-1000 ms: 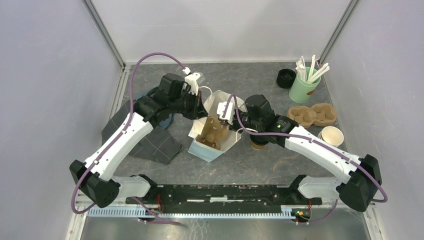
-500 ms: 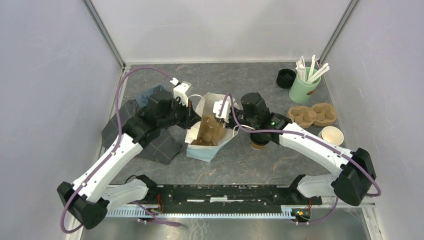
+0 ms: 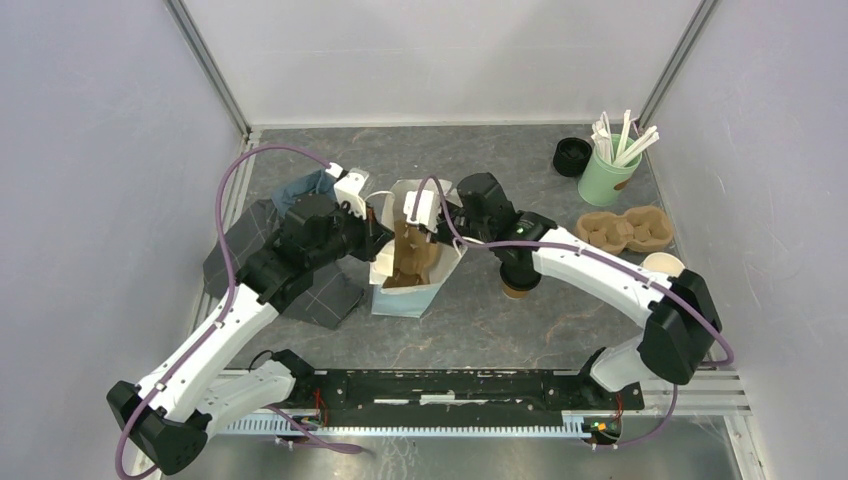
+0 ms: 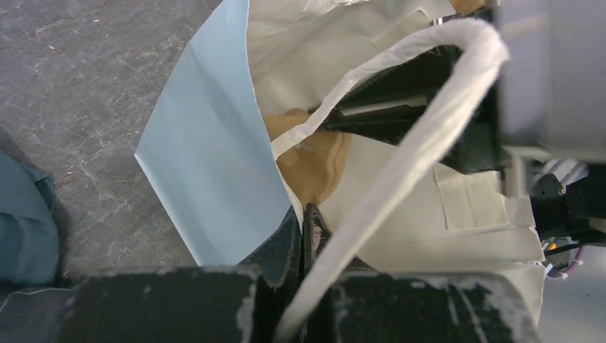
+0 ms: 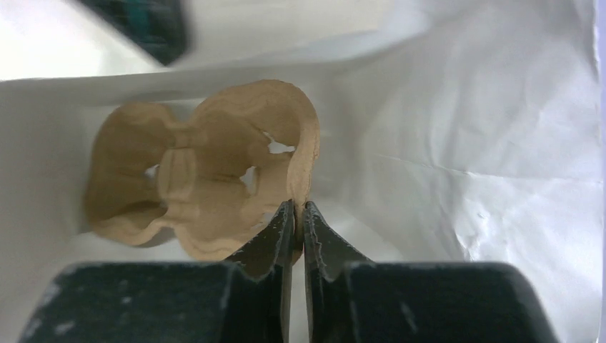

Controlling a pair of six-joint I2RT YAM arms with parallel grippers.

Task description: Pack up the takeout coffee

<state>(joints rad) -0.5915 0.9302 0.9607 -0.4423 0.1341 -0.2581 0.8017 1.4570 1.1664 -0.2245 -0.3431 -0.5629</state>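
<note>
Two pinches to log; left gripper is clamped on the rim of the light-blue paper bag with a white inside, holding the mouth apart; right gripper is down inside the bag, fingers pressed together on the edge of the brown moulded-pulp cup carrier; carrier stands on edge and tilted, not flat on the bag floor; white twisted bag handle loops just beside the left fingers. Task item, the takeout coffee, a small brown kraft paper cup, sits on the grey stone-look table outside the bag, to its right, mostly hidden under the right arm; lid not clear from here; not packed yet.

Risks, my read:
- Carrier let go on edge likely wedges upright or drops crooked, leaving no level well for the cup.
- Right forearm passes directly over the coffee; a low pull-back could knock it over and spill it.
- Bag is light and held at one rim only; drag from the right gripper leaving could tip it, slide it, or tear the paper at the left pinch.
- Handle could snag on either gripper.
- Left pinch slipping would let the mouth fold onto the right fingers.
- Second pulp carrier and stack of cream-rimmed cups lie further right, near the elbow; could get bumped.
</note>
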